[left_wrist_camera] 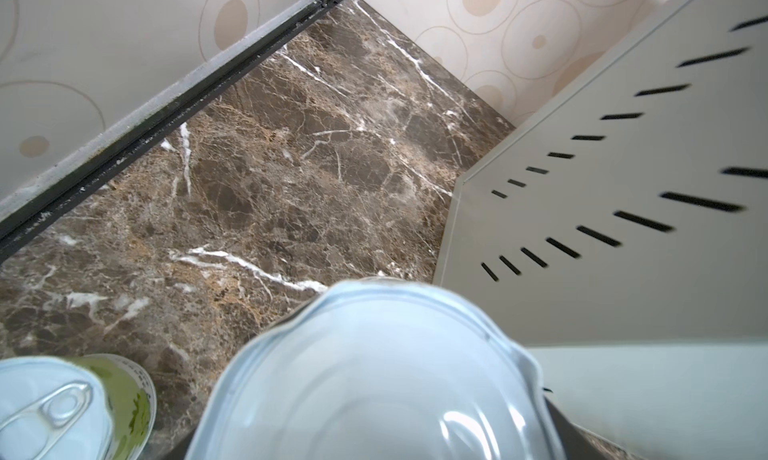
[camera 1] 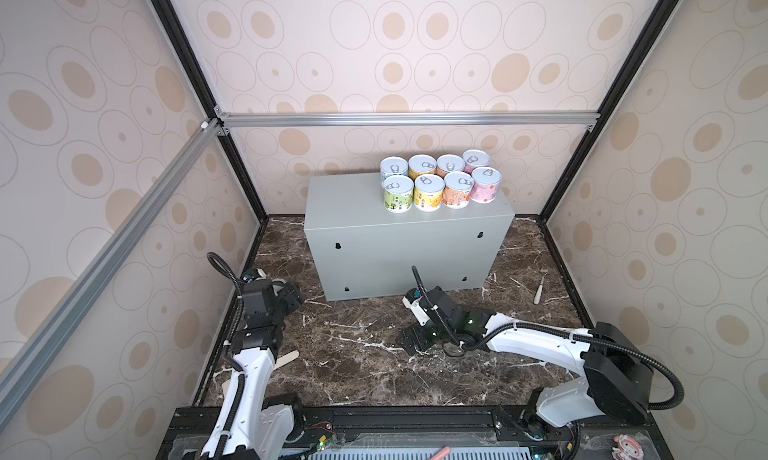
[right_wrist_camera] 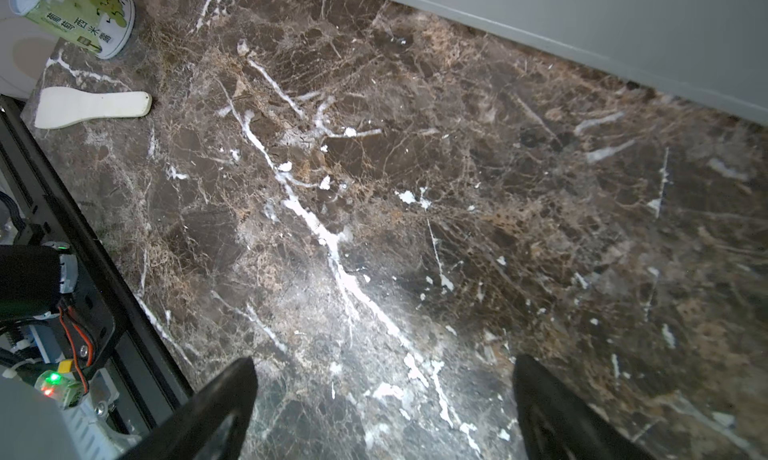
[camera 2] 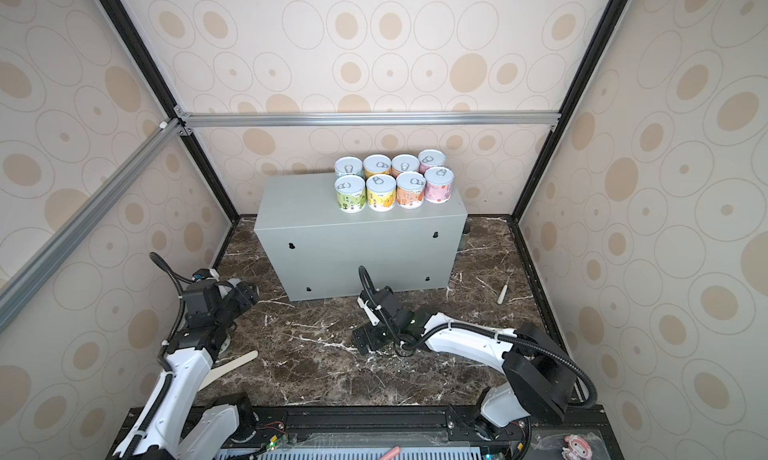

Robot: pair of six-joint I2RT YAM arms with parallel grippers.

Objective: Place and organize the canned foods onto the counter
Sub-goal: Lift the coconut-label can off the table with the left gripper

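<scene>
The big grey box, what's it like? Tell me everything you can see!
The grey box looks like painted metal, a block standing flat on the brown marble floor. Its front has four small black keyhole holes; its side has rows of slots. Eight cans stand on its top's right end, in two rows.

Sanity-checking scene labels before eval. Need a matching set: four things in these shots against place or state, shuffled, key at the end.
Things
1. pale teal tin
2. fork
3. spatula
4. right pincer

Place or state
A. open and empty, over the marble
B. lying on the marble, right of the grey box
C. on top of the grey box, left end of the back row
D. lying on the marble beside the left arm

Pairs: 1-C, 2-B, 3-D, 4-A
</scene>
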